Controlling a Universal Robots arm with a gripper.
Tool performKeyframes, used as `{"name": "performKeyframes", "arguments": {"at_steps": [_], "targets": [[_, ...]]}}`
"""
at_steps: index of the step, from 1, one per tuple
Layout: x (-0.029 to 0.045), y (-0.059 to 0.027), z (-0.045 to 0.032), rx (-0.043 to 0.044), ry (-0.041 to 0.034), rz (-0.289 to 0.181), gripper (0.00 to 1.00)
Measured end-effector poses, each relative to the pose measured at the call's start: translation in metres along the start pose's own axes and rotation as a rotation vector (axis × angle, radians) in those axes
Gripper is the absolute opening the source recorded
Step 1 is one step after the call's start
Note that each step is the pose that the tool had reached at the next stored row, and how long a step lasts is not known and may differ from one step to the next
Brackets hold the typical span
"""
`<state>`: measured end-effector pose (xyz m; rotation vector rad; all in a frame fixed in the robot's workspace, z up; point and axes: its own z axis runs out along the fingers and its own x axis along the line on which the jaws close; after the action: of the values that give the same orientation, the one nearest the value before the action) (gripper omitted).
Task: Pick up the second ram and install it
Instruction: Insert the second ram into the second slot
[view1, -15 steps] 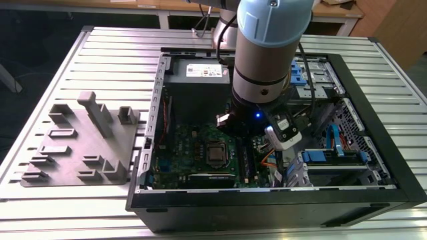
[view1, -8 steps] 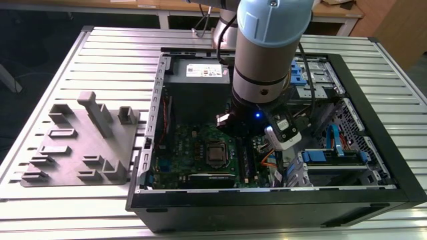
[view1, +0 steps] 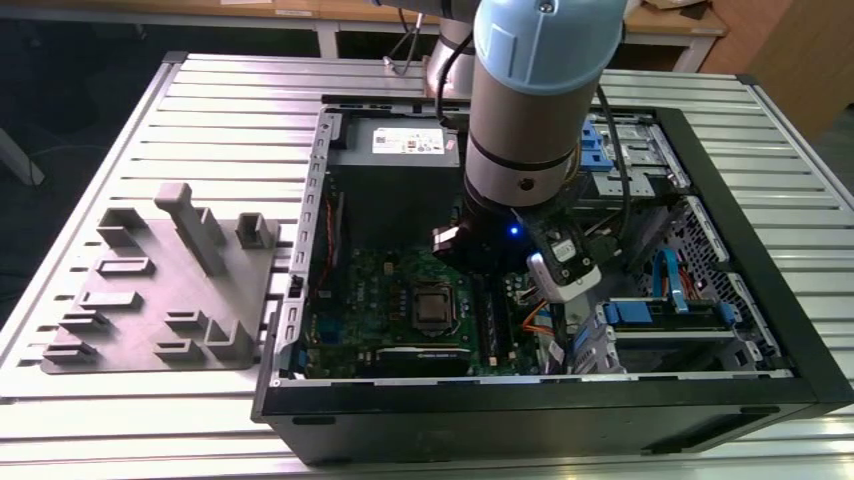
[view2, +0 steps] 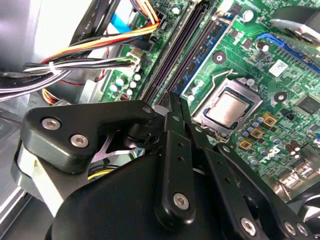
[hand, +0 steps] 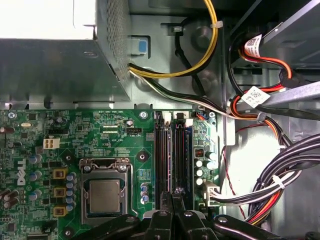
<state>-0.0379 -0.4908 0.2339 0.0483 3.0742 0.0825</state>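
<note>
Your gripper (hand: 175, 196) pinches the ram (view2: 176, 104), fingers nearly together, over the slots (hand: 161, 160) (not seated yet, I'd judge).

The second ram (view2: 178, 106), a thin dark strip seen edge-on, is held in the end effector (view2: 176, 100), over the motherboard's long slots (hand: 162, 160).

Memory slots (hand: 169, 160) lie open from above between the processor socket (hand: 106, 192) and a cable bundle (hand: 292, 167) (wires crowd that side); the power supply (hand: 55, 65) stands beyond one end.
</note>
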Motion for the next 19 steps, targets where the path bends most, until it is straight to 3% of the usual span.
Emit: {"name": "performKeyframes", "arguments": {"at_steps": [7,9,19], "targets": [[0.0000,0.0000,0.0002,-0.0001,0.0005,0.000,0.08],[0.0000,0.0000,0.0002,0.0000,0.0085,0.001,0.08],[-0.0001,0.0000,0.0003,-0.0011,0.0099,-0.012,0.08]]}}
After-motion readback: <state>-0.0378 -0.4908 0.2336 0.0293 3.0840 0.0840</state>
